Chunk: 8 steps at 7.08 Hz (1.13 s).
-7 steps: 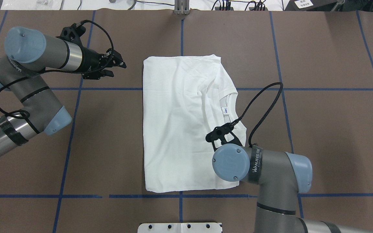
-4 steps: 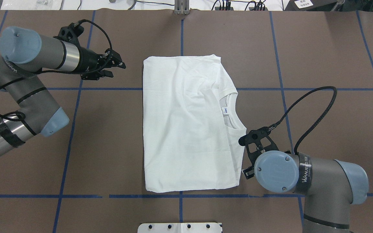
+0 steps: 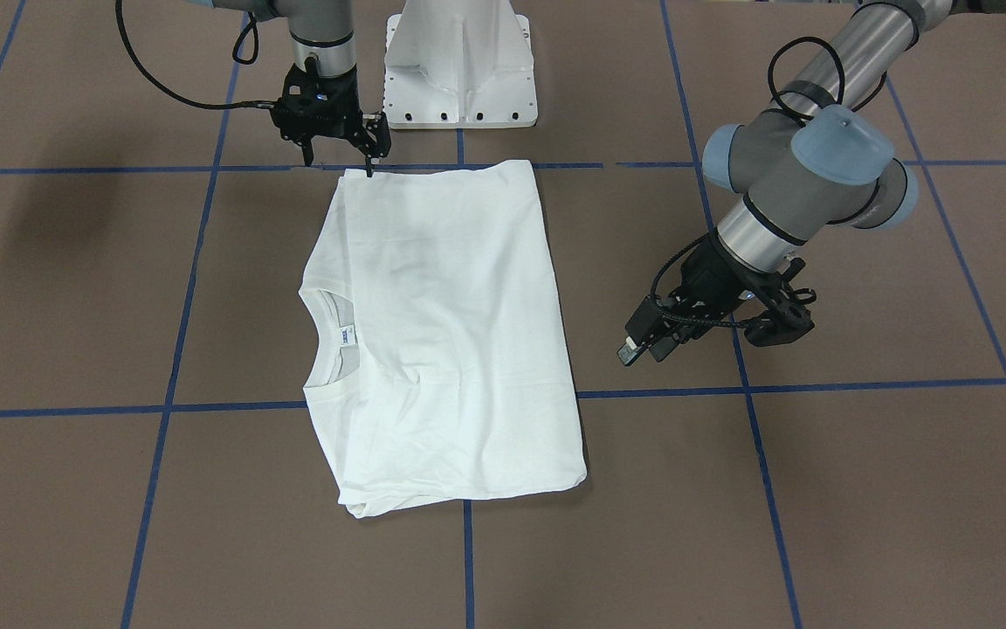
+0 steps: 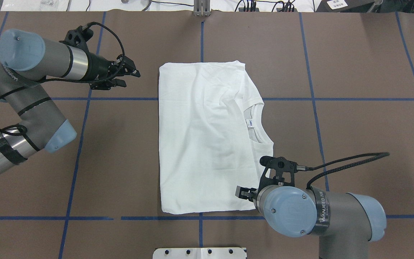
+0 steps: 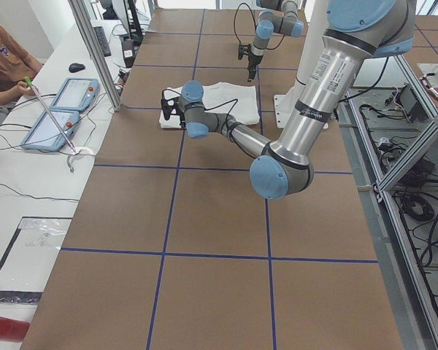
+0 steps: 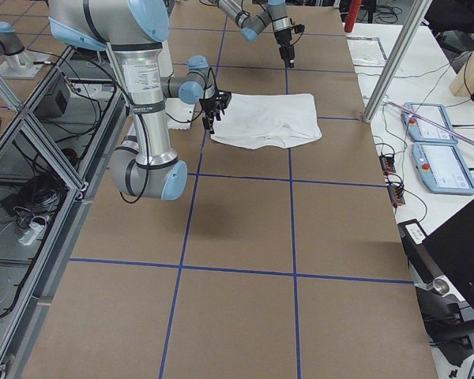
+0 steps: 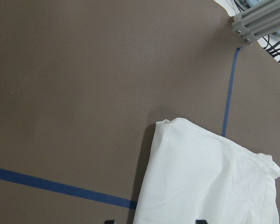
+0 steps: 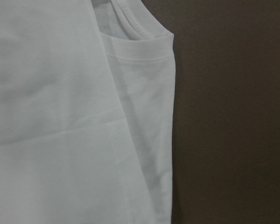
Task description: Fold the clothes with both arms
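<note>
Look at the middle of the brown surface [image 4: 354, 72]: your white T-shirt [image 4: 199, 144] lies flat there, folded into a tall rectangle with plain cloth facing up. Its ribbed collar [image 3: 318, 325] opens toward the robot's right, and the small neck label [image 3: 344, 336] sits just inside it. Two blue tape lines run under the cloth.

Now the right arm [image 4: 336, 223]: it reaches in over the shirt corner nearest the robot on its right side. From across the table you can see the right pincer [image 3: 338, 164] pointing straight down with its fingers apart. One fingertip [image 3: 369, 169] is right at the shirt's edge by that corner, and the other is over bare surface. You can't tell whether the tip touches the cloth. Nothing is gripped. Its wrist camera looks down on a stitched shirt edge and a bit of the collar beside bare brown.

Over to the left arm [image 4: 31, 108]: the left pincer [image 4: 130, 76] hangs beside the shirt's far corner on the robot's left, near the cloth but apart from it. Its fingers are spread and hold nothing. Its wrist camera catches that corner and a tape line.
</note>
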Motion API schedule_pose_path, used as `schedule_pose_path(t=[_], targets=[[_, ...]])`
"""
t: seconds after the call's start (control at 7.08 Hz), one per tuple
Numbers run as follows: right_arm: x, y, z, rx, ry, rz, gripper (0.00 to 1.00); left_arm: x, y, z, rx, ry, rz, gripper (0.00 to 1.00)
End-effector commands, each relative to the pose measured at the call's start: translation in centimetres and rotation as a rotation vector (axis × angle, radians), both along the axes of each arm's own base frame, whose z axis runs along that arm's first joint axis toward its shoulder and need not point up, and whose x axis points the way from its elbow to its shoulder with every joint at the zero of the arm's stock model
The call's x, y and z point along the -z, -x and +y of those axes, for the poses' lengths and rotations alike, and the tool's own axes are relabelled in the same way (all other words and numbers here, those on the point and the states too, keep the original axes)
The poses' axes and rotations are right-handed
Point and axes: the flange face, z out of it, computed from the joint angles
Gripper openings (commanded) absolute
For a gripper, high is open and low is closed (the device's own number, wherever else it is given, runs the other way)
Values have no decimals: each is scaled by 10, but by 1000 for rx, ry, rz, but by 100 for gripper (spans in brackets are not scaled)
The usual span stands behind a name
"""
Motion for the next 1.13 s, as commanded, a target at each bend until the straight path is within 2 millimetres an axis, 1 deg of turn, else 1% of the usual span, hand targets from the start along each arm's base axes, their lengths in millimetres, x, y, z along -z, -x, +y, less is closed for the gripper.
schedule_pose_path(t=[0.0, 0.14, 0.28, 0.42, 0.56, 0.71, 0.85, 0.99], targets=[[-5, 20, 16, -259, 263, -146, 100, 1, 1, 0, 2, 0, 2, 65], [-13, 19, 17, -322, 318, -150, 98, 1, 0, 1, 1, -2, 1, 65], [-28, 16, 20, -386, 360, -140, 96, 2, 1, 1, 2, -3, 2, 65], [-35, 12, 20, -422, 382, -138, 91, 3, 1, 1, 4, -3, 3, 65], [-32, 15, 21, -423, 387, -142, 85, 3, 1, 1, 4, -4, 4, 65], [-36, 14, 22, -423, 387, -135, 76, 4, 1, 1, 5, -3, 6, 65], [-38, 18, 23, -421, 386, -129, 75, 3, 1, 1, 6, -3, 4, 65], [-37, 17, 22, -423, 387, -131, 70, 3, 1, 1, 6, -2, 5, 65]])
